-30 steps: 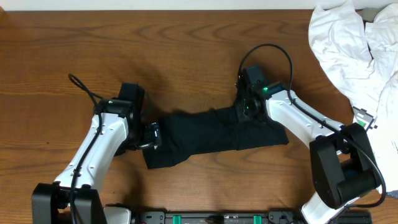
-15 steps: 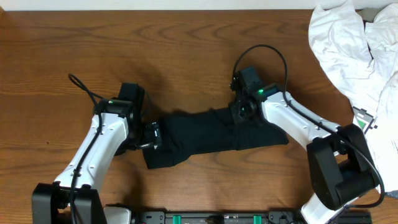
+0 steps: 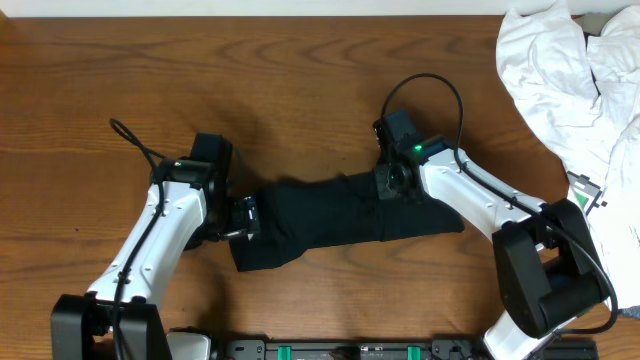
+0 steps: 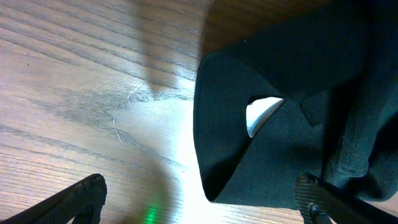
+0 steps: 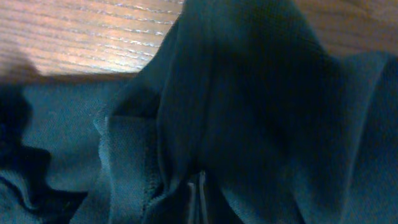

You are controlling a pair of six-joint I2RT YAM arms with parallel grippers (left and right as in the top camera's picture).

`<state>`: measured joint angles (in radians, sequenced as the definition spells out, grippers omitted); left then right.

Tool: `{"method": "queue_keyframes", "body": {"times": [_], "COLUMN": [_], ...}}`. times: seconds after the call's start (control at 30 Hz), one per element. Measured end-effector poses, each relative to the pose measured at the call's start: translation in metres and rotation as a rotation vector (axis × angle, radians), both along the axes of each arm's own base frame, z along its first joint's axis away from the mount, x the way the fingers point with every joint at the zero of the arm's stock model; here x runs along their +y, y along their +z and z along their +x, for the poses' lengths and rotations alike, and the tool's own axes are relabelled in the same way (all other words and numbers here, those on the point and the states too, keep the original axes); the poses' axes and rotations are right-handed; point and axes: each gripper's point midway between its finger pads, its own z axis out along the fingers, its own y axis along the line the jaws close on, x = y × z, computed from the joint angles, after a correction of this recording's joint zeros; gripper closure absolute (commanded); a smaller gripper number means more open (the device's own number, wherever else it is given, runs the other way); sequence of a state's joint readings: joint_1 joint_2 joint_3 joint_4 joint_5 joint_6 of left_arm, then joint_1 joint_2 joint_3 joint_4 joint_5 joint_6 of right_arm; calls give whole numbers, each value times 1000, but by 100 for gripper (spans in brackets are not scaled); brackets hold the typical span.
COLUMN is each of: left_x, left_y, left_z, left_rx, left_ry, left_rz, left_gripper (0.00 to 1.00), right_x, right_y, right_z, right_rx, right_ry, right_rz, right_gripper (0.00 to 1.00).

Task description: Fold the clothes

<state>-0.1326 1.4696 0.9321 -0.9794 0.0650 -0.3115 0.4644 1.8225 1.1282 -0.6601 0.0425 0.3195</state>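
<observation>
A black garment [image 3: 340, 215] lies bunched on the wooden table between my two arms. My left gripper [image 3: 245, 217] is at its left end, open; in the left wrist view one finger [image 4: 68, 202] is over bare wood and the other finger [image 4: 323, 199] is at the cloth, with a folded corner [image 4: 249, 143] and a white label [image 4: 261, 113] in front. My right gripper [image 3: 392, 185] is at the garment's upper right edge, shut on a fold of the dark cloth [image 5: 205, 124]; its fingertips [image 5: 198, 190] are pressed together in the fabric.
A pile of white clothes [image 3: 570, 80] lies at the table's far right corner. The right arm's black cable [image 3: 430, 85] loops above the wrist. Bare wood [image 3: 250, 80] lies behind the garment.
My right gripper shifted slightly left along the garment's upper edge. The left arm and the garment's left end have not moved.
</observation>
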Motion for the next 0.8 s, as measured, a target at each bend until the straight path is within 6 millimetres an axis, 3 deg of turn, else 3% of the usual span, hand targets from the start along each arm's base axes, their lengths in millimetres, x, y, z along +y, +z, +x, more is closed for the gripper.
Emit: {"method": "queue_keyframes", "body": {"times": [0.2,0.23,0.33,0.8], "left_x": [0,0,0,-1], "left_y": [0,0,0,0], "left_z": [0,0,0,0], "left_rx": [0,0,0,0], "left_ry": [0,0,0,0], "left_rz": [0,0,0,-3], "left_gripper": [2,2,2,2], "right_x": [-2,-2,2,11], "right_y": [0,0,2,5], "right_z": [1,1,7,20], "right_rx": [-3,-5,-29,-81], "right_ry": [-12,-12,-20,-16], "right_rz": [-7,-7,10,49], "right_gripper": [99,96,74,80]}}
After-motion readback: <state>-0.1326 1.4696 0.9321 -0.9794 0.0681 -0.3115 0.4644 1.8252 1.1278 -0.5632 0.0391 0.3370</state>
